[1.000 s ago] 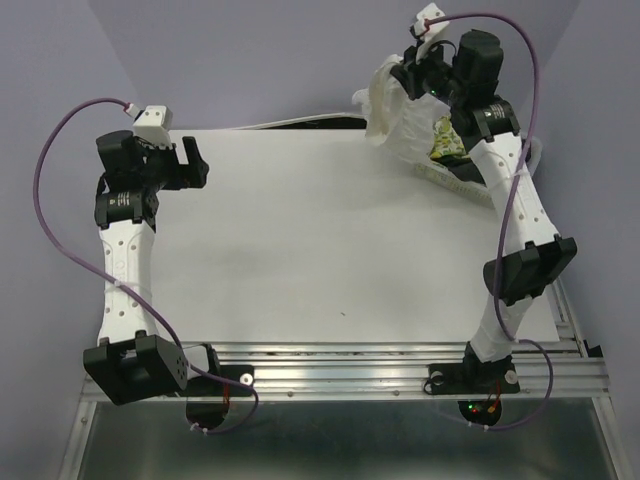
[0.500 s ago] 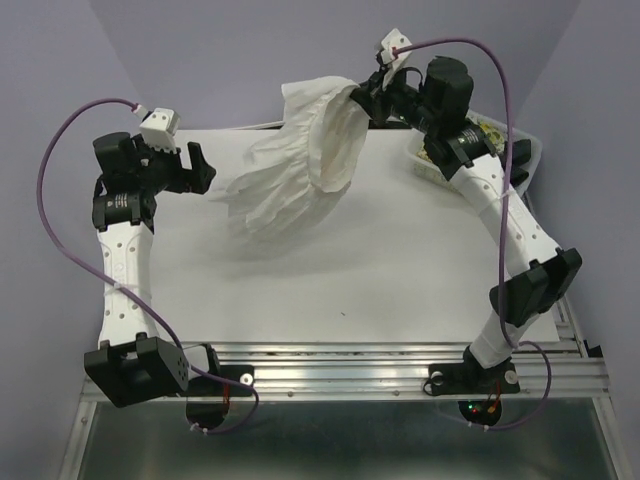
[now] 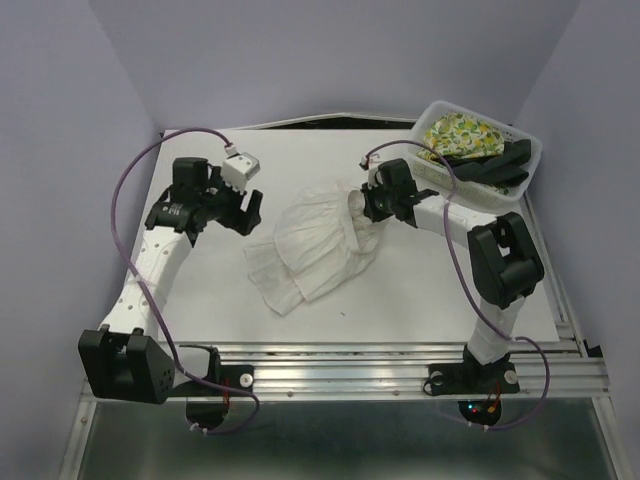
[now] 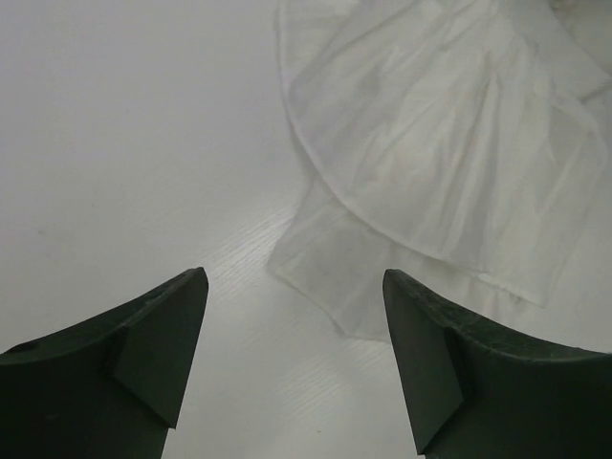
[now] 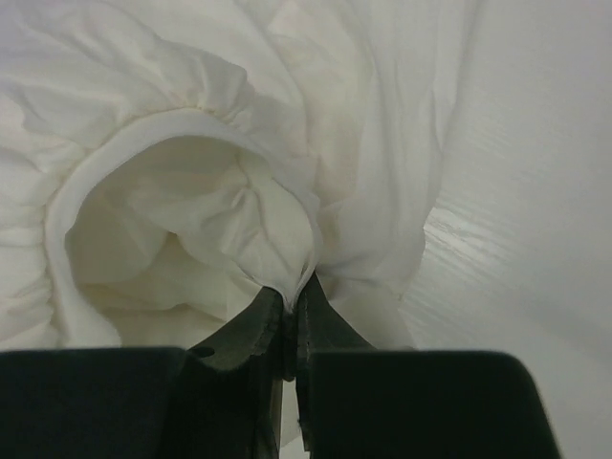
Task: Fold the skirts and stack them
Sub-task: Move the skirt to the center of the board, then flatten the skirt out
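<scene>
As right claw (image 5: 290, 293) pinches skirt (image 3: 318, 243), basket (image 3: 536, 150) near

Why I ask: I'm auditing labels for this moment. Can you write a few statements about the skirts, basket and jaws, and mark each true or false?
1. The white skirt lies crumpled on the table. True.
2. The right jaws are open, clear of the cloth. False: they are shut on a pinch of the white skirt.
3. The left jaws are open and hold nothing. True.
4. The basket is empty. False: the lemon skirt and the black skirt are in it.
5. The basket stands at the table's far left corner. False: it is at the far right corner.
</scene>
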Robot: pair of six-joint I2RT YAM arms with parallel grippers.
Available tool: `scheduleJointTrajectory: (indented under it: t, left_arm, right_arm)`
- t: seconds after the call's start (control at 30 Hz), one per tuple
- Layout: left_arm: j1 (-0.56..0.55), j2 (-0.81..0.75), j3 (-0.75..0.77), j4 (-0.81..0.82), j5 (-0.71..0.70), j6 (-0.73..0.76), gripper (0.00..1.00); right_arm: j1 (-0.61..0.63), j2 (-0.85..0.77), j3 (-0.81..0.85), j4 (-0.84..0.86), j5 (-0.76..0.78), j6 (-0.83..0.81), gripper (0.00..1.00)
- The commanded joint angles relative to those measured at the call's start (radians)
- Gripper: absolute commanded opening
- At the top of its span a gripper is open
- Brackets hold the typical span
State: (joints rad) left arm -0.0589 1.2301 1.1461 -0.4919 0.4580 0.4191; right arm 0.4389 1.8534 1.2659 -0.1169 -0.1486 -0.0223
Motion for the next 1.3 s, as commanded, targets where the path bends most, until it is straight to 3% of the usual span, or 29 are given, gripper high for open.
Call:
scheduleJointTrajectory:
  t: [0.0, 0.03, 0.2, 0.27, 0.33, 0.57, 0.73, 0.87, 0.93, 1.0, 1.03, 1.07, 1.13, 1.27]
  left_arm:
    - [-0.191, -0.023, -0.003, 0.070, -0.088, 0.000, 0.83]
    - [-0.273, -0.011, 0.001, 0.087, -0.140, -0.017, 0.81]
    - [-0.473, 0.153, 0.041, 0.119, -0.193, -0.052, 0.73]
    - [-0.536, 0.259, 0.052, 0.099, -0.214, -0.054, 0.63]
    - [-0.539, 0.327, 0.060, 0.089, -0.203, -0.066, 0.51]
    - [-0.489, 0.547, 0.066, 0.082, -0.249, -0.066, 0.40]
    - [-0.278, 0.672, 0.179, 0.096, -0.272, -0.088, 0.33]
    - [-0.168, 0.781, 0.367, 0.078, -0.294, -0.077, 0.32]
    - [-0.151, 0.798, 0.483, 0.055, -0.288, -0.059, 0.33]
    - [-0.148, 0.786, 0.550, 0.039, -0.286, -0.036, 0.41]
    - [-0.150, 0.773, 0.566, 0.030, -0.254, -0.028, 0.45]
    - [-0.150, 0.735, 0.572, 0.015, -0.233, -0.026, 0.55]
    - [-0.153, 0.679, 0.549, 0.006, -0.178, -0.022, 0.67]
    - [-0.179, 0.498, 0.390, 0.038, -0.148, -0.026, 0.72]
  right_arm:
    - [0.000, -0.016, 0.000, 0.138, 0.216, 0.070, 0.01]
    - [0.000, -0.019, -0.006, 0.137, 0.260, 0.077, 0.01]
    - [0.000, -0.042, -0.031, 0.120, 0.346, 0.110, 0.01]
    - [0.000, -0.055, -0.043, 0.079, 0.383, 0.117, 0.01]
    - [0.000, -0.066, -0.063, 0.050, 0.400, 0.119, 0.01]
    - [-0.009, -0.151, -0.157, -0.013, 0.340, 0.111, 0.01]
    - [-0.009, -0.190, -0.189, -0.090, 0.188, 0.143, 0.02]
    - [-0.009, -0.204, -0.197, -0.096, -0.050, 0.188, 0.10]
    - [-0.009, -0.200, -0.191, -0.067, -0.107, 0.222, 0.25]
    - [-0.009, -0.184, -0.172, -0.055, -0.135, 0.242, 0.49]
    - [-0.009, -0.180, -0.162, -0.055, -0.129, 0.245, 0.55]
    - [-0.009, -0.175, -0.137, -0.059, -0.100, 0.246, 0.61]
    - [-0.009, -0.180, -0.117, -0.064, -0.036, 0.252, 0.66]
    - [-0.009, -0.212, -0.112, -0.066, -0.005, 0.231, 0.67]
